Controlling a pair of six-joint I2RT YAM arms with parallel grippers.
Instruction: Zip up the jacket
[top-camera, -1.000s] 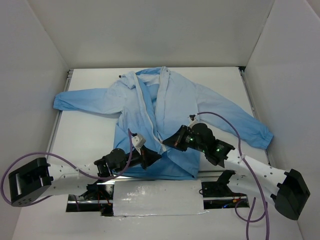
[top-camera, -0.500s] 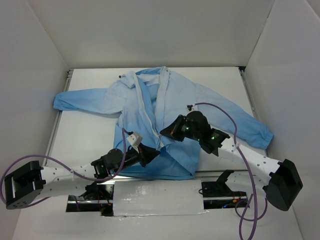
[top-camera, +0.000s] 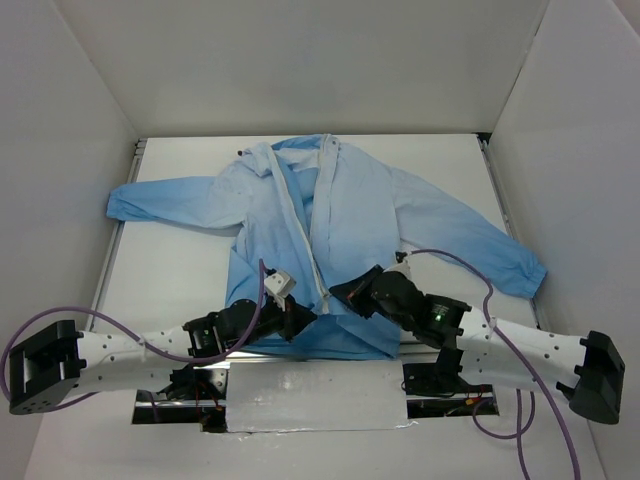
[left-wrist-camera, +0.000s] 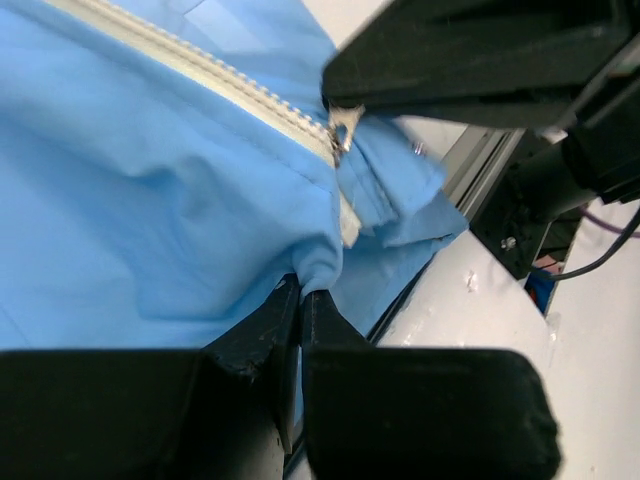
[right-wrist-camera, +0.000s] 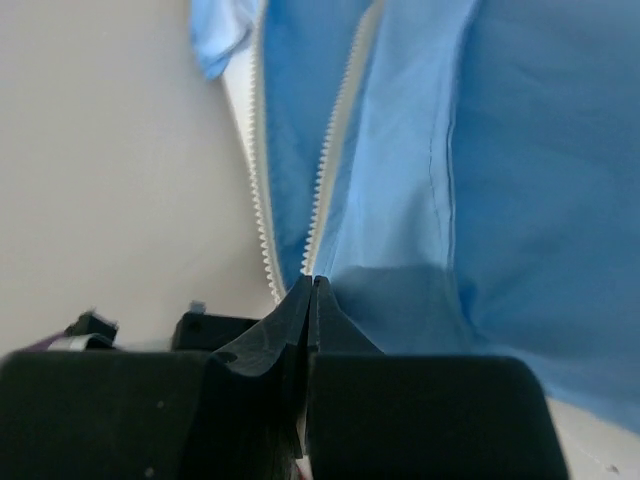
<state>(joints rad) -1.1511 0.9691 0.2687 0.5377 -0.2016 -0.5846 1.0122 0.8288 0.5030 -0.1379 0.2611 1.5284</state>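
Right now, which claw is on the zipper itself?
The right gripper: shut at the zipper pull, where the teeth meet. The left gripper only pinches the blue hem of the jacket.

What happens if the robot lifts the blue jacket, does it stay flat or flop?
It would probably flop and droop: the jacket looks thin and bunches into soft folds where the left jaws pinch it. It likely feels light. The zipper strip may bend less easily.

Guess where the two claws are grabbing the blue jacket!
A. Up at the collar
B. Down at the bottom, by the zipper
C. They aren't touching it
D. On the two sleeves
B: the left claw pinches the bottom hem of the jacket, and the right claw is shut on the low end of the zipper.
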